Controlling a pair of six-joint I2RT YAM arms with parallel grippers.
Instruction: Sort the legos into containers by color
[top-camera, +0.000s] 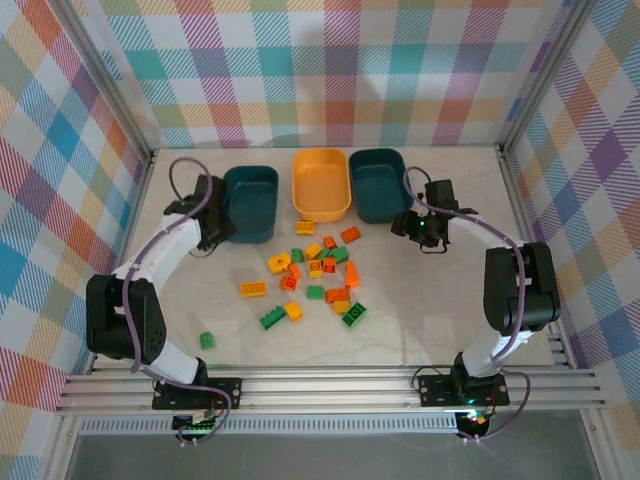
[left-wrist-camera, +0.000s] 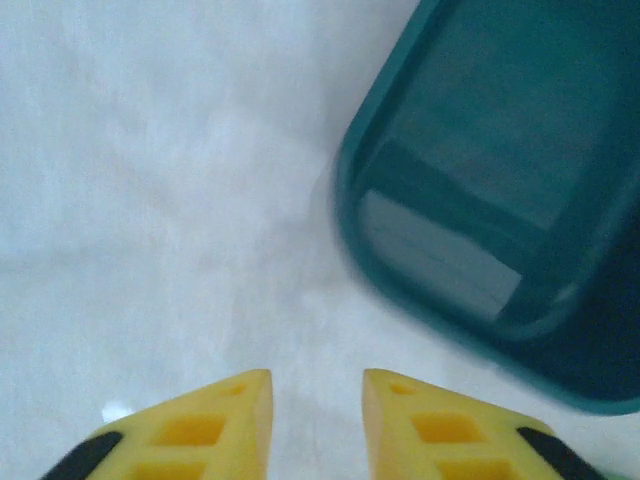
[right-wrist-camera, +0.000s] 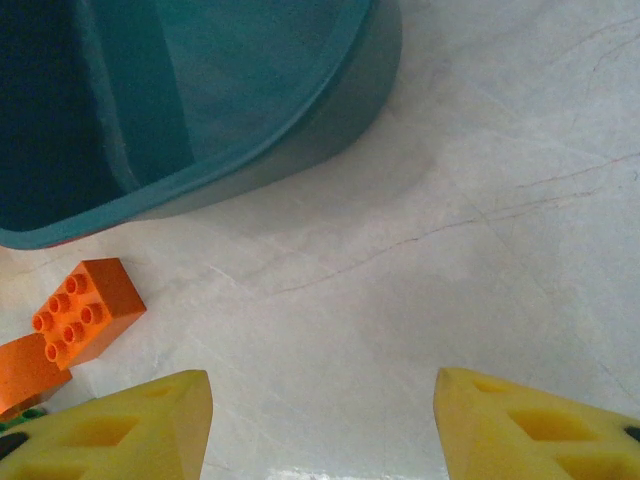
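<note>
The pale marbled desk (top-camera: 430, 320) carries three tubs in a row at its far side: a left teal tub (top-camera: 250, 205), a yellow-orange tub (top-camera: 320, 185) and a right teal tub (top-camera: 378, 185). The left tool (left-wrist-camera: 317, 385) hangs low just beside the left teal tub's near corner, its yellow fingers narrowly apart over bare desk. The right tool (right-wrist-camera: 322, 385) sits by the right teal tub, spread wide and holding nothing. The legos (top-camera: 315, 275) lie scattered mid-desk in front of the tubs; an orange brick (right-wrist-camera: 88, 310) lies near the right tub and a lone green brick (top-camera: 207, 340) lies apart at the near left.
</note>
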